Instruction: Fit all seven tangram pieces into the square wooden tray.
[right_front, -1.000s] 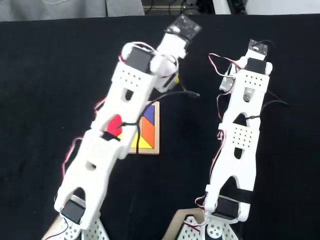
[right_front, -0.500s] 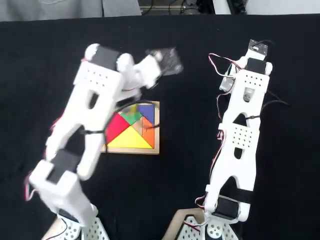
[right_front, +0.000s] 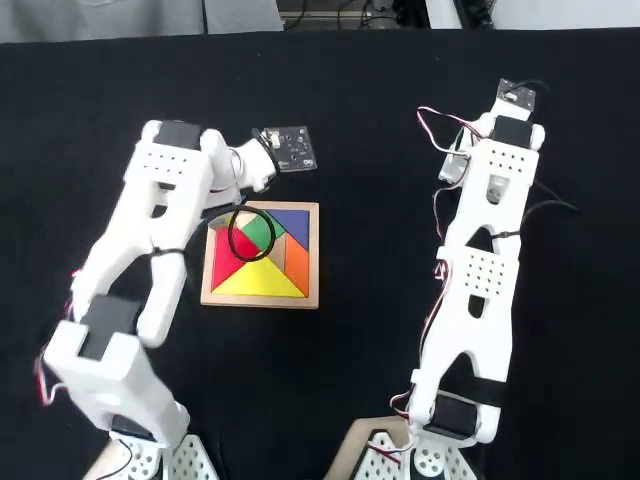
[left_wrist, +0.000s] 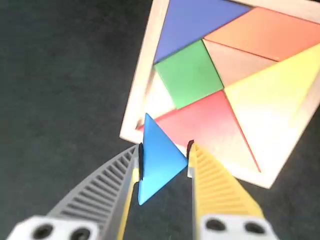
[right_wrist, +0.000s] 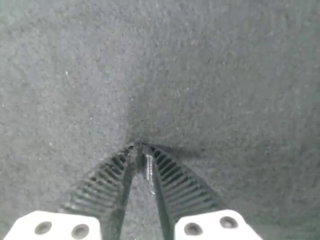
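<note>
The square wooden tray lies left of the table's middle and holds blue, green, red, yellow and orange pieces. In the left wrist view my left gripper is shut on a small blue triangle, held just outside the tray's rim. A pale triangular gap shows beside the green square. The left arm's wrist hangs over the tray's far left corner. My right gripper is shut on nothing, close above bare black cloth.
The right arm stretches toward the far side, right of the tray. A black cable loop hangs over the green and red pieces. Both arm bases stand at the front edge. Black cloth covers the table.
The left arm has swung from the far centre leftward and back toward the tray's far left corner, uncovering the tray. The right arm has not moved.
</note>
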